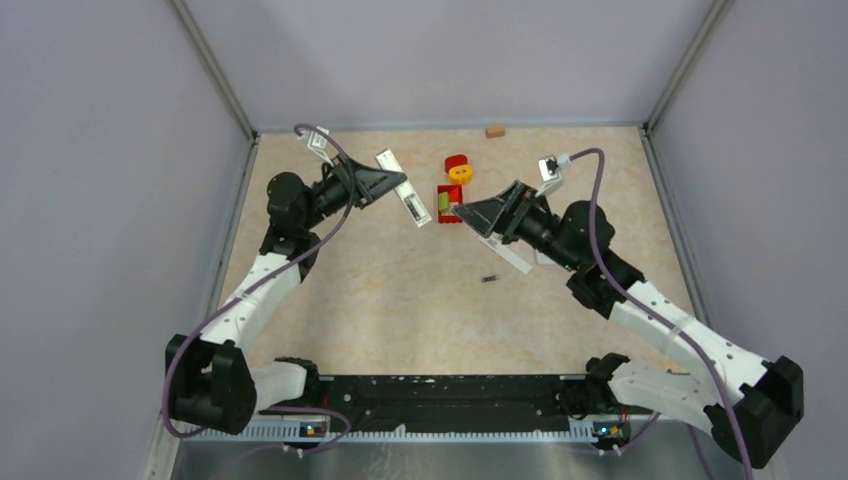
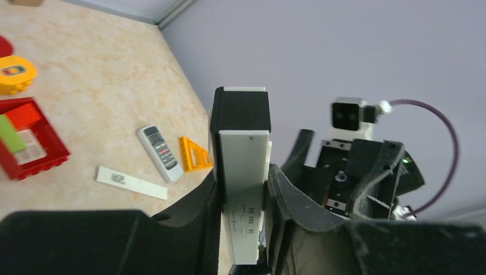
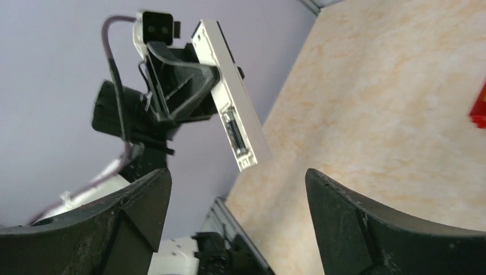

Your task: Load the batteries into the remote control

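Closest to the lens, in the right wrist view, are the two dark fingers of the right claw, spread wide with nothing between them. Beyond that gap the left claw is clamped on the long sides of the white remote control. It holds the remote clear of the desk, with the battery recess turned toward the right claw. From above, the remote's long axis slants from far left to near right. Its free end is near the right claw but apart from it.

The next move turns on the battery, one small dark cell lying flat on the bare desk with its long axis roughly side to side in the top view. It sits on the base side of the right claw, down and back from the fingertips. It is just beside the right forearm and a white strip (perhaps the remote's cover; I cannot tell).

The right arm is plainly nearer, and its claw is the free one. My judgement is that it must tip down and draw back toward its own base, then close across the cell's short width. I cannot make out any other cells. A cell that small could roll away from the fingers.
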{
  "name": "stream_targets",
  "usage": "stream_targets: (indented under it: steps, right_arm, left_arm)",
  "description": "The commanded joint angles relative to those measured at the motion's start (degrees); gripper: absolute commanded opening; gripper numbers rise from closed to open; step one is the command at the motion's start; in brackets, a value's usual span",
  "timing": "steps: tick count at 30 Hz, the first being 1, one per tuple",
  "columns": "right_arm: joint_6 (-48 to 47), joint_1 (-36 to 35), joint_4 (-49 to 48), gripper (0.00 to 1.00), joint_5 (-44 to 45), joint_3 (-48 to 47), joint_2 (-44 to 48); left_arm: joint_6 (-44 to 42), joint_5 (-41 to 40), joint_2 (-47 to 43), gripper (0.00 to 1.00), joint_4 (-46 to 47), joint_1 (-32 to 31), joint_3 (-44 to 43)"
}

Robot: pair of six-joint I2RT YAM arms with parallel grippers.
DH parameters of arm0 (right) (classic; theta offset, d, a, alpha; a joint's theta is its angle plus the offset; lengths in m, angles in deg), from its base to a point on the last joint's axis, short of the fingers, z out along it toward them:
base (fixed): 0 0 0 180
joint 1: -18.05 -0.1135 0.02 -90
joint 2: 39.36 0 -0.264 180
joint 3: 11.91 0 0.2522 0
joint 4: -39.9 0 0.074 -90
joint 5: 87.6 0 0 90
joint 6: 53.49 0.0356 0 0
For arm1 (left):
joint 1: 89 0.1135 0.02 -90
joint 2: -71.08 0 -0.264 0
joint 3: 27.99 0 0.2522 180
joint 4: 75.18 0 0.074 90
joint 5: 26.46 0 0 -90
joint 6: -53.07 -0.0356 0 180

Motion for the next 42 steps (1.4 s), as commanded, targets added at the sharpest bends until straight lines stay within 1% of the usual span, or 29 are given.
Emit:
stream_targets:
  steps: [1, 3, 5, 6, 9, 12, 15, 17, 19, 24, 29, 33, 39, 42]
  right_arm:
    - [-23.46, 0.29, 21.28, 0.83, 0.98, -3.09, 2.41]
    - [-32.72, 0.28, 30.30, 0.77, 2.61, -5.03, -0.26]
    - [-38.06, 0.24, 35.73, 0.71, 3.42, -5.47, -3.75]
    - [-41.53, 0.25, 37.36, 0.69, 3.40, -5.55, -5.57]
    - [-47.69, 0.29, 40.41, 0.63, 3.32, -6.29, -11.28]
    - [-53.53, 0.24, 42.35, 0.62, 2.88, -7.78, -16.23]
    - [-60.74, 0.24, 41.74, 0.64, 3.60, -7.71, -18.84]
    - [-64.53, 0.24, 41.67, 0.65, 5.23, -7.96, -20.21]
    - [-68.60, 0.24, 41.57, 0.65, 5.02, -8.00, -21.78]
    - [-72.24, 0.24, 43.10, 0.64, 5.61, -10.32, -28.58]
    - [-75.34, 0.38, 45.61, 0.56, 7.20, -13.10, -34.68]
    - [-76.63, 2.15, 45.28, 0.47, 6.86, -14.39, -37.38]
    - [-77.25, 3.05, 44.51, 0.43, 6.34, -14.82, -39.66]
    - [-77.12, 3.06, 44.22, 0.39, 6.71, -15.14, -41.20]
  left_arm:
    - [-4.05, -1.31, -3.12, 0.00, -3.78, 3.02, 2.10]
    - [-6.09, -2.86, -4.03, 0.00, -8.24, 4.17, 2.62]
    - [-8.60, -5.61, -4.92, 0.00, -14.00, 5.00, 2.64]
    - [-9.99, -7.08, -5.31, 0.00, -16.73, 5.35, 2.58]
    - [-12.72, -9.58, -6.07, 0.00, -22.28, 6.61, 2.44]
    - [-13.04, -8.66, -6.76, 0.00, -23.41, 7.80, 2.89]
    - [-13.50, -7.64, -7.15, 0.00, -23.36, 8.26, 2.94]
    - [-13.44, -5.69, -6.95, 0.00, -22.68, 8.35, 2.78]
    - [-13.33, -2.98, -6.37, 0.00, -21.01, 8.36, 2.70]
    - [-12.87, 0.21, -5.78, 0.00, -19.22, 8.36, 2.63]
    - [-13.02, 1.08, -5.93, 0.00, -18.58, 8.36, 2.65]
    - [-13.33, 0.51, -6.04, 0.00, -18.90, 8.56, 2.87]
    - [-13.28, 0.48, -5.79, 0.00, -18.88, 9.04, 2.96]
    - [-13.21, 0.64, -5.78, 0.00, -18.63, 9.06, 2.89]
